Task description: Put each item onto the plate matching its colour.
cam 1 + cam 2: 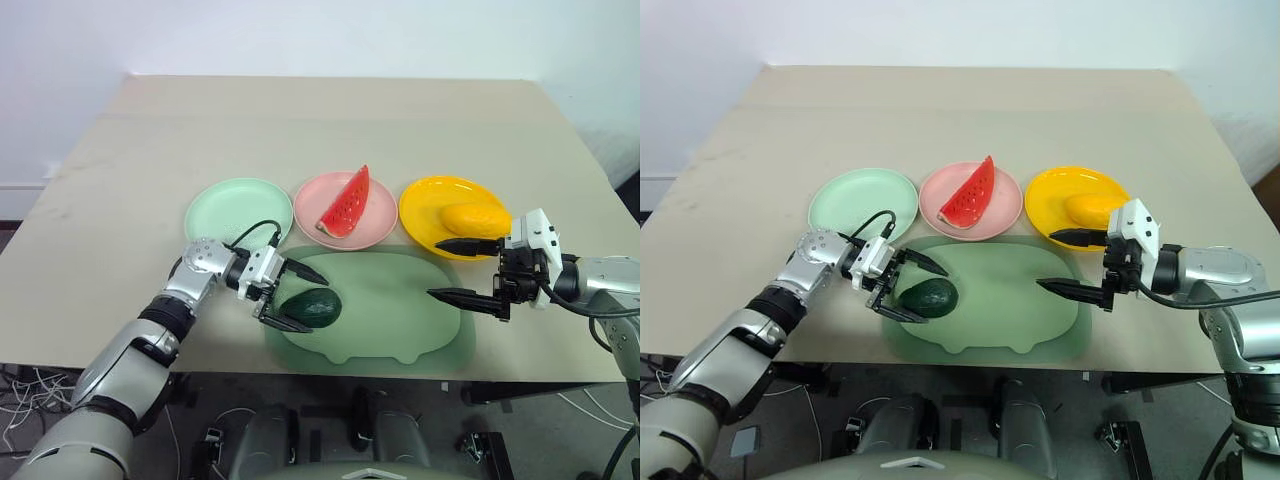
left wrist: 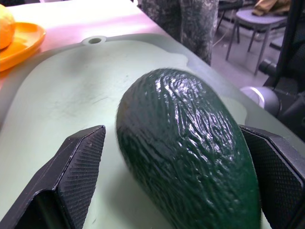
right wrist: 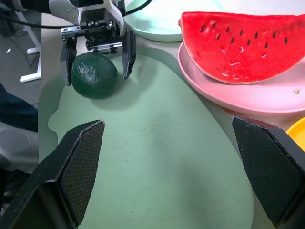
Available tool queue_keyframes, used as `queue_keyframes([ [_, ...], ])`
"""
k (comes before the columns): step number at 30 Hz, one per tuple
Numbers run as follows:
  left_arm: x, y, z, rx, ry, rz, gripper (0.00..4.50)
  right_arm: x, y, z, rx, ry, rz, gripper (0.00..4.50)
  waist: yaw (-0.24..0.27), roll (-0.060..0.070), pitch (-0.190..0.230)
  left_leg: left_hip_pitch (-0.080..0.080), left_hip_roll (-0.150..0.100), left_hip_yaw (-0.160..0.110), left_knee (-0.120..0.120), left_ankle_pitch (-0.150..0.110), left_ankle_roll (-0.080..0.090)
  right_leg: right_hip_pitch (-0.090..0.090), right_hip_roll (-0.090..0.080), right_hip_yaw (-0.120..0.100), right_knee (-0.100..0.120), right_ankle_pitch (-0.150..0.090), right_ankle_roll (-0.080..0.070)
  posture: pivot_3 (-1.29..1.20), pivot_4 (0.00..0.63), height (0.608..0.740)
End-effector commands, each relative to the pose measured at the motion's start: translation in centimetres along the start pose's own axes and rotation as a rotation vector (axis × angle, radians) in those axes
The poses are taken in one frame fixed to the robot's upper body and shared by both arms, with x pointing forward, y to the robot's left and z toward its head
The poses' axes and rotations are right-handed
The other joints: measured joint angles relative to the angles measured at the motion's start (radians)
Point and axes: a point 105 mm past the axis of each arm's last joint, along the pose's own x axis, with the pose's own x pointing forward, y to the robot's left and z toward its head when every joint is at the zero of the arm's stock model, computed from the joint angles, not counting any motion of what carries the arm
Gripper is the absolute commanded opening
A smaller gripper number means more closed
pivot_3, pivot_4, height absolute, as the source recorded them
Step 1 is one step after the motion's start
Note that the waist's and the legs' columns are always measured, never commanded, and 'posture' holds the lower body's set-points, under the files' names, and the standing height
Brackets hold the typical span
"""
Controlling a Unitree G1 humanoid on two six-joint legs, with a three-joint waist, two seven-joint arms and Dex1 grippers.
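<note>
The dark green avocado (image 1: pixel 311 307) lies on the left part of the green mat (image 1: pixel 390 310). My left gripper (image 1: pixel 301 297) is open and straddles the avocado (image 2: pixel 186 143), one finger (image 2: pixel 78 162) on each side, with gaps visible. The red watermelon wedge (image 1: pixel 347 204) rests on the pink plate (image 1: pixel 318 200). The yellow-orange mango (image 1: pixel 474 217) sits on the yellow plate (image 1: pixel 425 205). The mint green plate (image 1: pixel 225 208) holds nothing. My right gripper (image 1: pixel 462 270) hangs open over the mat's right edge, near the yellow plate, with nothing between its fingers.
The three plates stand in a row across the middle of the beige table (image 1: pixel 330 120), just behind the mat. The mat reaches the table's front edge. A white wall runs behind the table.
</note>
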Motion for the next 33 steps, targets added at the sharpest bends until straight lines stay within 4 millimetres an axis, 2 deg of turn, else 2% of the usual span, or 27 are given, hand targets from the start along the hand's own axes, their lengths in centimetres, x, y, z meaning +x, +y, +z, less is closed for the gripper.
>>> queue_keyframes([
  [1, -0.4, 0.2, 0.5, 0.007, -0.006, 0.014, 3.93, 0.3, 0.2, 0.6, -0.019, -0.023, 0.01, 4.5, 0.0, 0.0, 0.0, 0.0, 0.0, 0.0, 0.0, 0.0, 0.0, 0.0, 0.0, 0.0, 0.0, 0.0, 0.0, 0.0, 0.15, 0.736],
  [3, -0.4, 0.1, 0.5, 0.003, -0.005, 0.015, 3.33, 0.4, 0.2, 0.6, -0.019, -0.025, 0.011, 4.5, 0.0, 0.0, 0.0, 0.0, 0.0, 0.0, 0.0, 0.0, 0.0, 0.0, 0.0, 0.0, 0.0, 0.0, 0.0, 0.0, 0.15, 0.736],
  [5, -0.7, 0.0, 0.6, 0.0, -0.003, 0.02, 2.92, 0.5, 0.1, 0.6, -0.019, -0.025, 0.013, 4.5, 0.0, 0.0, 0.0, 0.0, 0.0, 0.0, 0.0, 0.0, 0.0, 0.0, 0.0, 0.0, 0.0, 0.0, 0.0, 0.0, 0.15, 0.736],
  [12, -2.6, 0.9, 2.5, 0.014, -0.046, 0.107, 2.92, 0.6, 0.2, 0.5, -0.011, -0.028, 0.02, 4.5, 0.0, 0.0, 0.0, 0.0, 0.0, 0.0, 0.0, 0.0, 0.0, 0.0, 0.0, 0.0, 0.0, 0.0, 0.0, 0.0, 0.15, 0.736],
  [18, -3.4, 0.5, 2.3, 0.016, -0.031, 0.136, 2.92, 0.7, 0.1, 0.2, -0.002, -0.025, 0.027, 4.5, 0.0, 0.0, 0.0, 0.0, 0.0, 0.0, 0.0, 0.0, 0.0, 0.0, 0.0, 0.0, 0.0, 0.0, 0.0, 0.0, 0.15, 0.736],
  [24, -2.8, 0.2, 3.1, 0.025, -0.045, 0.11, 2.92, 0.8, 0.1, 0.2, -0.001, -0.023, 0.033, 4.5, 0.001, 0.0, 0.0, 0.0, 0.0, 0.0, 0.0, 0.0, 0.0, 0.0, 0.0, 0.0, 0.0, 0.0, 0.0, 0.0, 0.15, 0.736],
  [32, -1.7, 2.2, 5.1, -0.063, -0.064, 0.12, 2.92, 0.7, 0.2, 0.2, 0.004, -0.026, 0.028, 4.5, 0.0, 0.0, 0.0, 0.0, 0.0, 0.0, 0.0, 0.0, 0.0, 0.0, 0.0, 0.0, 0.0, 0.0, 0.0, 0.0, 0.15, 0.736],
  [33, -1.6, 2.3, 5.2, -0.069, -0.061, 0.124, 3.09, 0.7, 0.2, 0.2, 0.004, -0.026, 0.027, 4.5, 0.0, 0.0, 0.0, 0.0, 0.0, 0.0, 0.0, 0.0, 0.0, 0.0, 0.0, 0.0, 0.0, 0.0, 0.0, 0.0, 0.15, 0.736],
])
